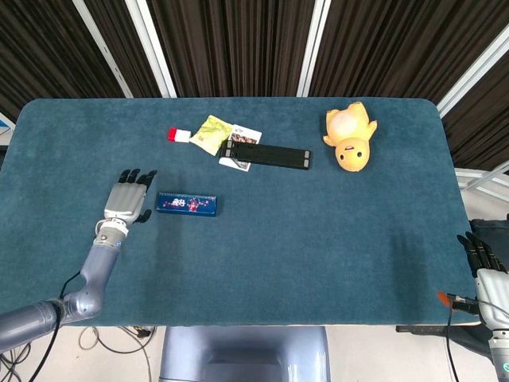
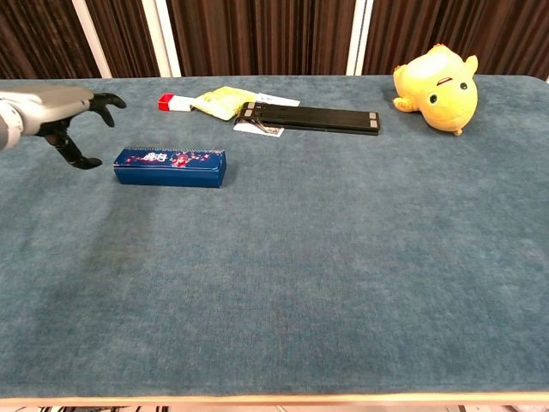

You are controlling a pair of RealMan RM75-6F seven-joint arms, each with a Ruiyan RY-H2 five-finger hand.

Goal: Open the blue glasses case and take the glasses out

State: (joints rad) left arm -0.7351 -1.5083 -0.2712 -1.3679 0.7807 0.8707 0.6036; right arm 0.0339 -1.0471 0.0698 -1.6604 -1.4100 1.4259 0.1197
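Head view shows the reach step: the left robot hand (image 1: pixel 127 201) hovers released, fingers spread, with the blue case (image 1: pixel 187 204) shut on the table (image 1: pixel 318 239) just to its right. Next it must settle on the case and lift the lid. Packets (image 1: pixel 211 134), a black bar (image 1: pixel 265 155) and a duck (image 1: pixel 350 137) lie beyond, clear of it. The right robot hand (image 1: pixel 485 267) idles empty at the table's edge
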